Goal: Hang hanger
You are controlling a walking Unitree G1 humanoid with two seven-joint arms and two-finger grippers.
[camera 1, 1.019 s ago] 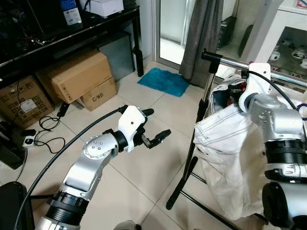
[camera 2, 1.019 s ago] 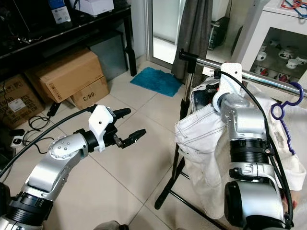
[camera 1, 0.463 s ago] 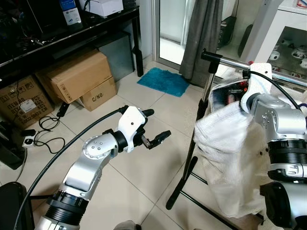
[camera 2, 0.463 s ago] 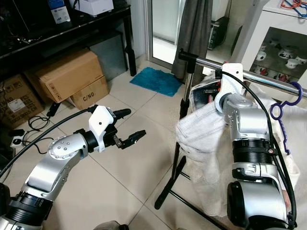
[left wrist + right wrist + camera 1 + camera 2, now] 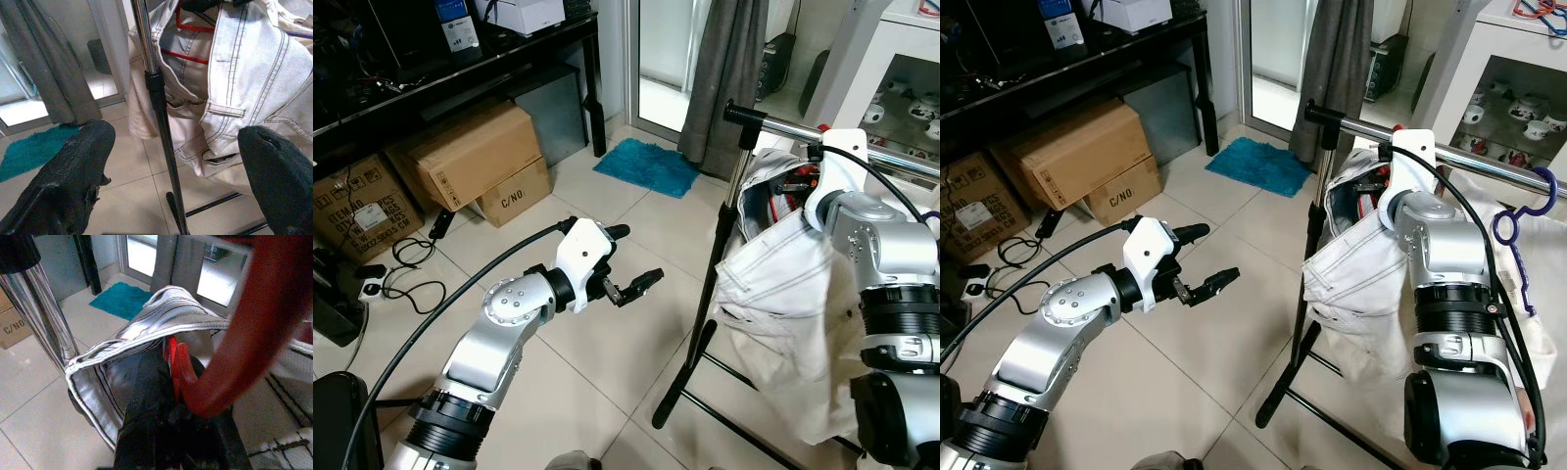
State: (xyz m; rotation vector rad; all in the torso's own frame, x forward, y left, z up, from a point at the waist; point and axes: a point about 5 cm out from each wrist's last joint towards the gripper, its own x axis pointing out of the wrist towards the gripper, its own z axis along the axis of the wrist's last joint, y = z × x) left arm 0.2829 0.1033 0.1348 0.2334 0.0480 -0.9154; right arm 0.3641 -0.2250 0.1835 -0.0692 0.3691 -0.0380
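Note:
A red hanger (image 5: 182, 363) carries white jeans (image 5: 781, 294), and my right gripper (image 5: 168, 396) is shut on the hanger's neck. That gripper (image 5: 1373, 182) is raised just beside and below the chrome rail (image 5: 785, 126) of the clothes rack, inside the jeans' open waistband. The hanger's hook (image 5: 254, 328) arcs close to the wrist camera, blurred. My left gripper (image 5: 634, 255) is open and holds nothing. It hovers over the floor tiles, left of the rack's black upright pole (image 5: 710, 284). The left wrist view looks past its fingers (image 5: 73, 176) at the pole and jeans.
A purple hanger (image 5: 1516, 231) hangs on the rail further right. Cardboard boxes (image 5: 475, 157) sit under a black desk (image 5: 460, 69) at left, with cables (image 5: 406, 264) on the floor. A teal mat (image 5: 649, 164) and grey curtain (image 5: 729, 69) lie behind the rack.
The jeans swung and bunched up half a second ago and now hang straight again. My right gripper stayed still near the rail with the hanger. The left arm has stayed put.

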